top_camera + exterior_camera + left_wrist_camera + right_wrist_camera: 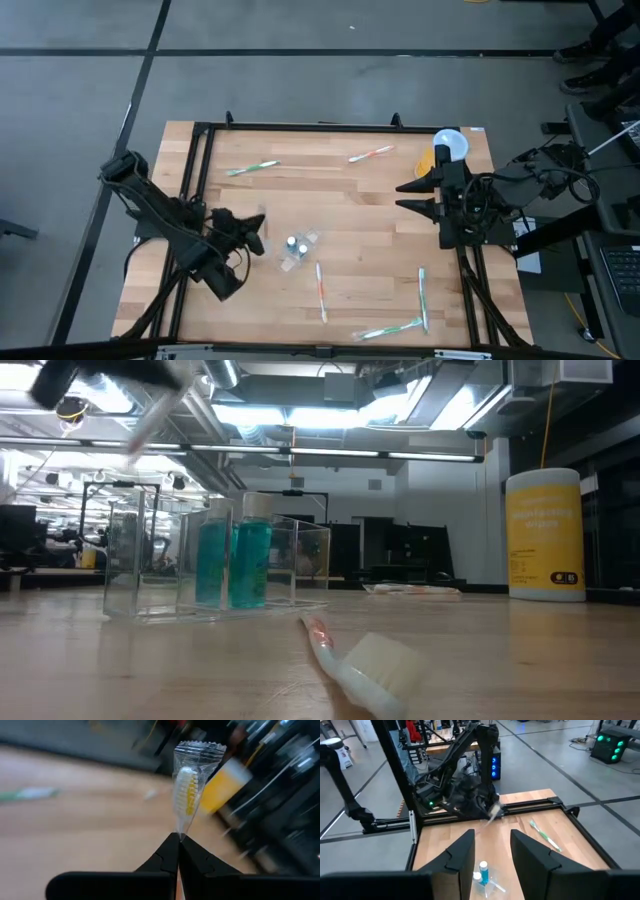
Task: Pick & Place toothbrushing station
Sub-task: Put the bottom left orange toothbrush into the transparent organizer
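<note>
My left gripper is at the table's left, above the wood, shut on a toothbrush in a clear wrapper with yellow-and-white bristles. The low view shows the brush blurred at the top left. A clear organiser holding two teal bottles stands on the table just right of my left gripper. My right gripper is open and empty at the right, its fingers pointing toward the table's left edge. Its wrist view looks over the bottles. My left gripper pinches the wrapped toothbrush between its two fingertips, on the narrow part of the wrapper just below the brush head. The head end sticks out beyond the fingertips. The brush is lifted clear of the table and slants downward in the low view.
Loose wrapped toothbrushes lie on the table: a green one far left, a red one far right, an orange one and two green ones near the front. A yellow canister stands at the far right corner.
</note>
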Available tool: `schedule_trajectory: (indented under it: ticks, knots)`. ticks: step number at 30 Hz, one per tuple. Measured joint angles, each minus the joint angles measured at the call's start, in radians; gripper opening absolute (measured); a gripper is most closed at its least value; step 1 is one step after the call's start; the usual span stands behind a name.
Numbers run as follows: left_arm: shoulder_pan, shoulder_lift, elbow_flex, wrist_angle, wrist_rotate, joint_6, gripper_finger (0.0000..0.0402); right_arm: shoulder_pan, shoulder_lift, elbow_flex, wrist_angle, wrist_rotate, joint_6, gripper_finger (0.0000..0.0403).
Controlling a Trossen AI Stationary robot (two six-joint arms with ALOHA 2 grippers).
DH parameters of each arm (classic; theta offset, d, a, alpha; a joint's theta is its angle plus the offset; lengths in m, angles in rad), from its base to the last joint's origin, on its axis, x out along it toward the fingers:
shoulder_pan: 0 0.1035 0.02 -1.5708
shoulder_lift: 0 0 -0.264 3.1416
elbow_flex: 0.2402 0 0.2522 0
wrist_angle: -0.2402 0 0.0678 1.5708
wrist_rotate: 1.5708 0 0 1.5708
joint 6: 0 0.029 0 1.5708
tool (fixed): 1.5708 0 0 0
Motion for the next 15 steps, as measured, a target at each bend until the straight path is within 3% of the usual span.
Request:
schedule_trajectory:
  ticks: [6,15]
  knots:
    - [0.003,-0.015,0.0,0.014,-0.261,-0.015,0.0002,0.0,0.0,0.0,0.003,0.01,-0.02,0.0128]
    - [0.053,0.071,0.001,0.359,-0.264,0.294,0.0002,0.0,0.008,0.0,0.038,0.027,-0.06,0.0128]
